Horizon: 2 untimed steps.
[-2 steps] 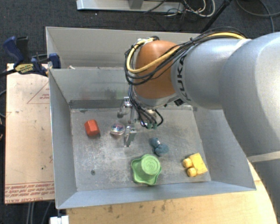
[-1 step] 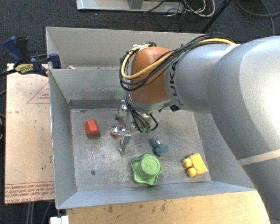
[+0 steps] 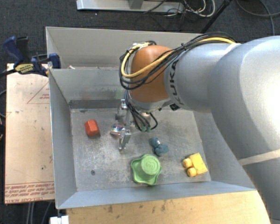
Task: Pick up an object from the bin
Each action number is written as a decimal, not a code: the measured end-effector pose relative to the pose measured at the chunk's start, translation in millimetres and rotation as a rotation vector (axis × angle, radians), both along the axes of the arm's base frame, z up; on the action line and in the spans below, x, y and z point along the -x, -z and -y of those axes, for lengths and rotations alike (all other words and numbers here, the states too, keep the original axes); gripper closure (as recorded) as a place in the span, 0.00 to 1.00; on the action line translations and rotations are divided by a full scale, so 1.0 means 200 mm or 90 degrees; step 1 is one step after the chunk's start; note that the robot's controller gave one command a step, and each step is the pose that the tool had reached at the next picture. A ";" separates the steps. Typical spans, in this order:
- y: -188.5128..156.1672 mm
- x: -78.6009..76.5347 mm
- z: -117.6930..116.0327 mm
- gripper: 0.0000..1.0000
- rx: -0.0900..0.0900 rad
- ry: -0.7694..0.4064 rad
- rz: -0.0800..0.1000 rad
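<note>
Bin (image 3: 60, 125): grey metal, matt, floor scuffed and speckled. Green ridged piece (image 3: 146, 170) and yellow block (image 3: 194, 165) look like smooth plastic. Tool (image 3: 122, 136): bare metal, glinting.

The grey arm (image 3: 214, 78) is reaching in from the bin's right side, its thick links passing over the right rim. The orange wrist cover (image 3: 147, 73), looped with yellow and black cables (image 3: 129, 65), is hanging above the middle of the bin, towards the back wall. Beneath it the jaws are pointing down, hovering low over the floor just left of centre.
</note>
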<state>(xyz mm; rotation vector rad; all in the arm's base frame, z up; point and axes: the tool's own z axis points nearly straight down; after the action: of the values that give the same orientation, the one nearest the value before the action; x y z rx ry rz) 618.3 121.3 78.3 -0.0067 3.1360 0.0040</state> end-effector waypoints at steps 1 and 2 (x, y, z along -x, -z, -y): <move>-0.01 0.00 -0.01 1.00 -0.001 0.000 -0.001; -0.30 -0.01 -0.01 1.00 -0.001 0.000 0.002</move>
<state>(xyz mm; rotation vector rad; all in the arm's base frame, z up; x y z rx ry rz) 620.8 123.0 137.4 -0.0068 3.1324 0.0052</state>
